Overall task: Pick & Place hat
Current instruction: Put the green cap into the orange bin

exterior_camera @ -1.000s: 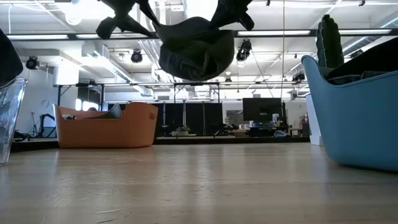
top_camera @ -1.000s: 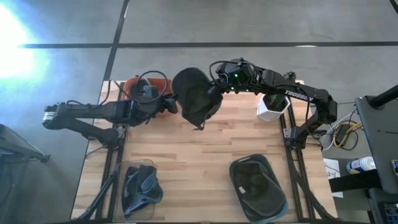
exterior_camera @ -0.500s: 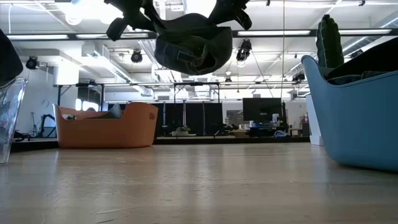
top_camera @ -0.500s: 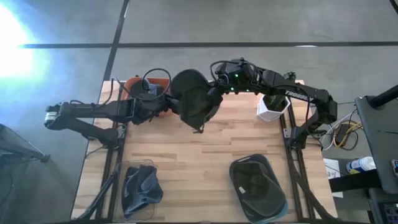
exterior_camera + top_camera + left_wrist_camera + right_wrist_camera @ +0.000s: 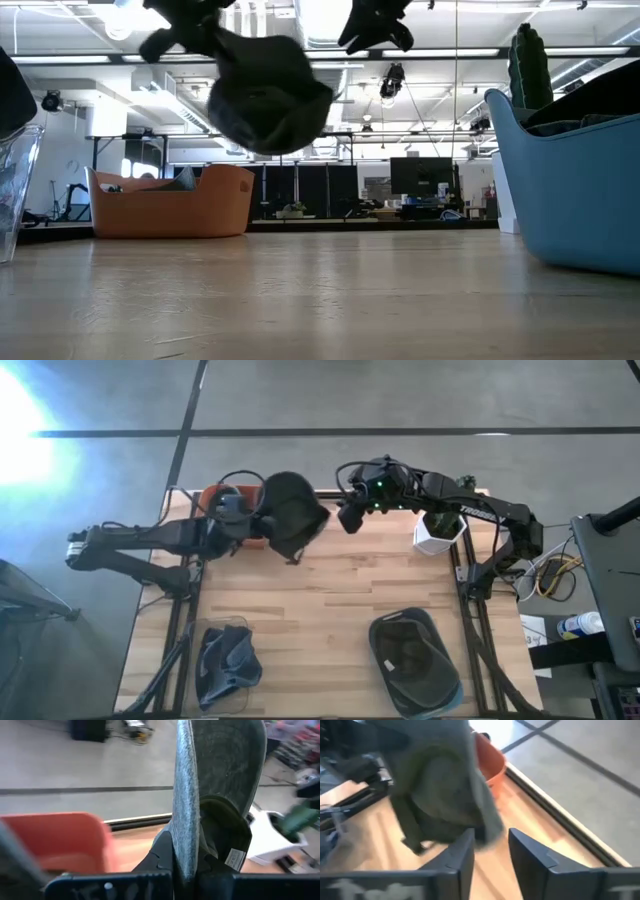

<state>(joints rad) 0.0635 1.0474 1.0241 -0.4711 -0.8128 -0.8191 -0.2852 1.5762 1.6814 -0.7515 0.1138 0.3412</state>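
Observation:
The hat [image 5: 290,515] is a dark grey-green cap, held in the air over the table's far left part, next to the orange basket [image 5: 222,495]. My left gripper [image 5: 264,526] is shut on it from the left. In the low view the hat [image 5: 265,95] hangs high above the tabletop. My right gripper [image 5: 346,518] stands open just right of the hat and touches nothing. In the right wrist view the hat [image 5: 440,795] lies beyond that gripper's [image 5: 490,855] fingertips. My left gripper pinches a stiff grey edge of the hat [image 5: 184,845] between its two fingers [image 5: 162,852]; it looks like the brim, seen edge-on. The fingers come level from the table's left. The hat is lifted clear of the table, its hollow side with the white label [image 5: 232,857] turned sideways.
The orange basket [image 5: 170,200] stands at the far left edge. A white container [image 5: 437,532] stands at the far right. A blue bin [image 5: 415,660] with dark hats sits near right, and a clear bin [image 5: 225,665] with more sits near left. Bare wood lies between them.
My left gripper has shut on the hat. My right gripper has opened and let it go. The left gripper has then drawn the hat toward the table's left, closer to the orange basket, and the hat has swung round as it went.

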